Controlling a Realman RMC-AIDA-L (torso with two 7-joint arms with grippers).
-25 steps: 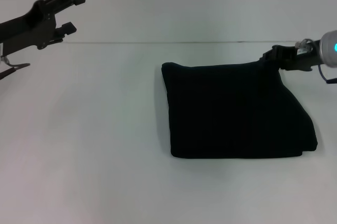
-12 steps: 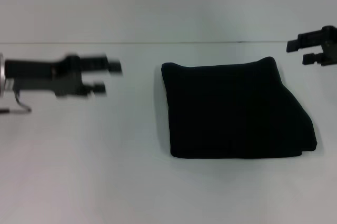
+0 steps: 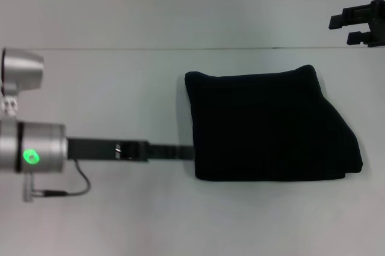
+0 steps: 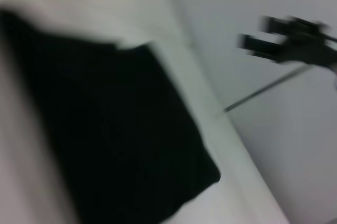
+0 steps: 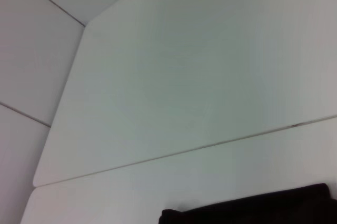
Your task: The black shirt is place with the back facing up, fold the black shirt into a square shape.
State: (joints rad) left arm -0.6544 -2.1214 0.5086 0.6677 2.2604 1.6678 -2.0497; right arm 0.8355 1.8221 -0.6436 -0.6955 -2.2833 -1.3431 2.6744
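The black shirt [image 3: 271, 127] lies folded into a thick, roughly square bundle on the white table [image 3: 120, 88], right of centre; no lettering shows. My left gripper [image 3: 191, 152] reaches in low from the left and its tip hovers by the shirt's left edge near the front corner. My right gripper [image 3: 356, 27] is open and empty, raised above the table beyond the shirt's far right corner. The left wrist view shows the shirt [image 4: 116, 129] and the right gripper [image 4: 284, 42] farther off. The right wrist view shows only the shirt's far edge [image 5: 253, 211].
The table's far edge [image 3: 180, 48] meets another white table top behind it. A cable [image 3: 66, 191] loops from my left wrist over the table at the front left. Bare table surface lies left of and in front of the shirt.
My left arm swung down from the upper left to the shirt's left edge. My right gripper let go of the shirt's far right corner and rose up to the right.
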